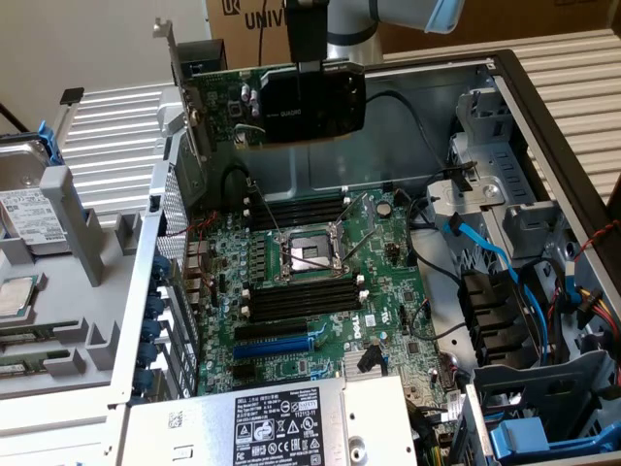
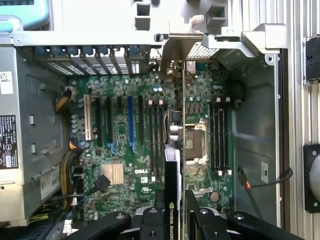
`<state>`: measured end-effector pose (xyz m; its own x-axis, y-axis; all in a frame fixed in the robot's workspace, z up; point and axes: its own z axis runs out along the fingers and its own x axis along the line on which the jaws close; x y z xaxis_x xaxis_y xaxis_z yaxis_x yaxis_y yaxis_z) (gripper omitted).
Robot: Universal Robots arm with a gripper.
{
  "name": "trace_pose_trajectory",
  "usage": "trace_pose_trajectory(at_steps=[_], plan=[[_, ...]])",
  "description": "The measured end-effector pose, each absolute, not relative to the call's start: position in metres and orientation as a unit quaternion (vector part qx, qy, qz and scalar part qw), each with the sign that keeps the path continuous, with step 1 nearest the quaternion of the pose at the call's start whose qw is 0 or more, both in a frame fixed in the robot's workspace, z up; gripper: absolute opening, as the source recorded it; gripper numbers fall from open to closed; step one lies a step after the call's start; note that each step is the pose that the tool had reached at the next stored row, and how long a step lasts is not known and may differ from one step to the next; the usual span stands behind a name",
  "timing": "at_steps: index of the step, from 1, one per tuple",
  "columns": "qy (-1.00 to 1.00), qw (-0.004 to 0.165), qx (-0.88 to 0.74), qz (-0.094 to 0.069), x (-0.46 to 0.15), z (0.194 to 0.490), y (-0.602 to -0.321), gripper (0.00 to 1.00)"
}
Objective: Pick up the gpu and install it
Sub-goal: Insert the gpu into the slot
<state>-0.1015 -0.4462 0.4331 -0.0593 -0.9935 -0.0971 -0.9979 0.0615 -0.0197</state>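
Observation:
The gpu [image 1: 315,105] is a green card with a black cooler block and a metal bracket. It hangs in the air above the far side of the open computer case, clear of the large green motherboard [image 1: 320,282]. My gripper [image 1: 310,66] comes down from above and is shut on the card's upper edge. In the wrist view the gpu [image 2: 172,165] shows edge-on between my gripper's [image 2: 175,207] two black fingers, over the memory slots and processor socket [image 2: 195,140]. The blue expansion slot [image 1: 277,345] [image 2: 131,120] lies bare, off to one side of the card.
A power supply [image 1: 281,422] fills the case's near end. Drive bays and blue and black cables [image 1: 505,282] crowd the exterior view's right. The case's slotted rear wall [image 1: 165,272] stands at the left, with a hard drive [image 1: 24,209] outside it.

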Motion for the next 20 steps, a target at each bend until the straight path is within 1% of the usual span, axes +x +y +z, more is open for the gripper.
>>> trace_pose_trajectory(at_steps=[5, 11, 15, 18, 20], plan=[[0.727, 0.046, -0.685, 0.026, -0.111, 0.416, -0.457, 0.26], [0.727, 0.048, -0.684, 0.026, -0.111, 0.403, -0.467, 0.26], [0.727, 0.048, -0.684, 0.026, -0.111, 0.394, -0.479, 0.26], [0.727, 0.048, -0.684, 0.026, -0.111, 0.387, -0.481, 0.26], [0.727, 0.048, -0.684, 0.026, -0.111, 0.376, -0.481, 0.26]])
